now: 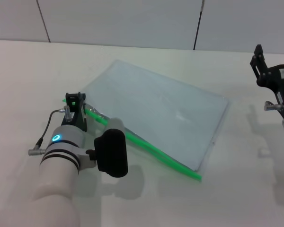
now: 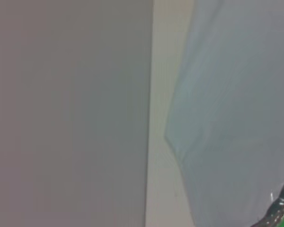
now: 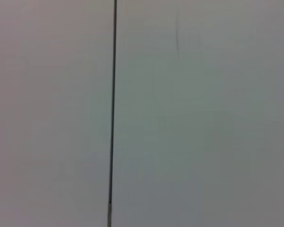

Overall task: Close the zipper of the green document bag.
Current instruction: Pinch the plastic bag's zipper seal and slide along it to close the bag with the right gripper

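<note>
Left gripper (image 1: 75, 101) sits at the zipper (image 1: 151, 148) end on the green document bag (image 1: 161, 111); its fingers are closed on it. Right gripper (image 1: 273, 59) hovers spread, well apart, bare table (image 1: 28, 80) between.

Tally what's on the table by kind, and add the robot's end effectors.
Green document bag, with its zipper along the near edge: 1
End effectors: 2, left end effector at the bag's zipper corner, right end effector off to the right, apart from the bag
Total: 3
</note>
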